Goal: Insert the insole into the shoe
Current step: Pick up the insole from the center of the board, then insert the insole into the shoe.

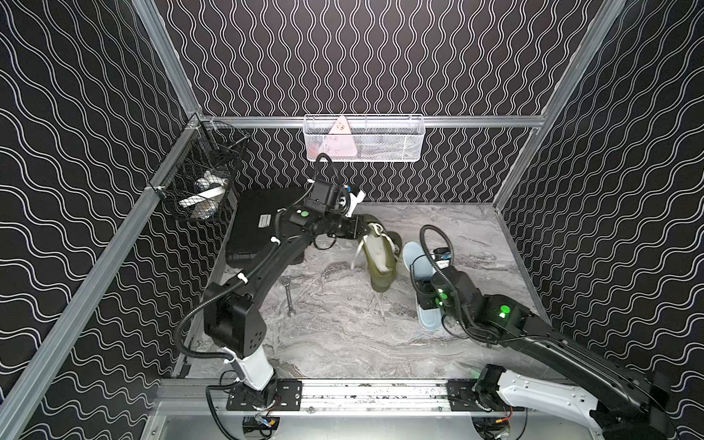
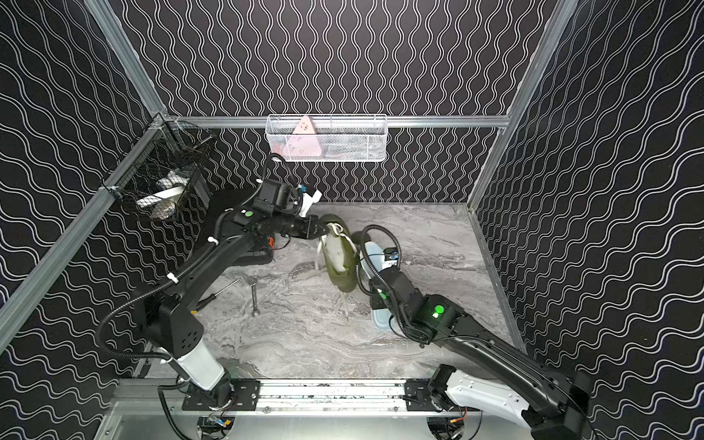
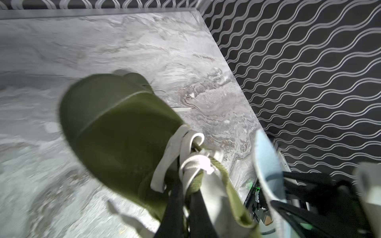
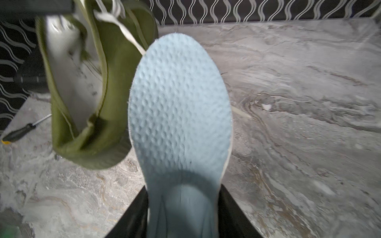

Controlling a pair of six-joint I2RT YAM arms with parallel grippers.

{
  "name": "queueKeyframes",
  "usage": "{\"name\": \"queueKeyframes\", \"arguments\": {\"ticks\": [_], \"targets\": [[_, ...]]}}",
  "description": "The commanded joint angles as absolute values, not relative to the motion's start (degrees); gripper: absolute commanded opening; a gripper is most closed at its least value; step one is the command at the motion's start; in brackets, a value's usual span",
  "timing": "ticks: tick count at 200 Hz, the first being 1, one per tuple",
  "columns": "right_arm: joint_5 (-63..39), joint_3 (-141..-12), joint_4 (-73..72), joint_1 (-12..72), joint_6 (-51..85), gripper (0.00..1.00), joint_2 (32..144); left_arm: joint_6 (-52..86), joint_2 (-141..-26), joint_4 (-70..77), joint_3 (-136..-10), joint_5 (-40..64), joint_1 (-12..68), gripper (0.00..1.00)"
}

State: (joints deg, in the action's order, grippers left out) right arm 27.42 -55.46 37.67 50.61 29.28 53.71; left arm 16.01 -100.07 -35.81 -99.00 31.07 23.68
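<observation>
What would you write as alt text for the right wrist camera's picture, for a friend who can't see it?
A pale blue, dimpled insole fills the middle of the picture, gripped between the black jaws of the right gripper. Close beside it is an olive green shoe, its opening facing the camera. Behind the shoe, a screwdriver lies on the grey marbled table.

— What did the walls look like?
— Black on all three sides, covered in thin white wavy lines. Aluminium rails framed them.
— And underneath?
— A table with a grey marbled top.
— Was anything hung up?
— A white mesh basket hung on the back rail, and a black wire basket sat in the far left corner.
</observation>
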Motion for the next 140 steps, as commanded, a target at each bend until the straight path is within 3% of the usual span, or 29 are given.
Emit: {"name": "queueKeyframes", "arguments": {"ticks": [1, 48, 107, 140], "targets": [[29.93, -60.38, 48.96, 48.57, 32.81, 0.51, 51.79, 17.65, -104.29, -33.13, -104.85, 30.12, 28.27, 0.0], [31.93, -64.51, 55.65, 47.4, 35.65, 0.51, 47.46, 20.39, -116.54, -30.72, -114.67, 29.69, 39.22, 0.0], [26.1, -61.33, 58.39, 46.08, 34.05, 0.52, 48.51, 25.2, -124.68, -18.27, -105.23, 29.59, 41.86, 0.0], [19.28, -60.39, 59.31, 41.64, 31.82, 0.52, 52.3, 30.27, -123.79, -11.19, -99.27, 26.94, 41.77, 0.0]]}}
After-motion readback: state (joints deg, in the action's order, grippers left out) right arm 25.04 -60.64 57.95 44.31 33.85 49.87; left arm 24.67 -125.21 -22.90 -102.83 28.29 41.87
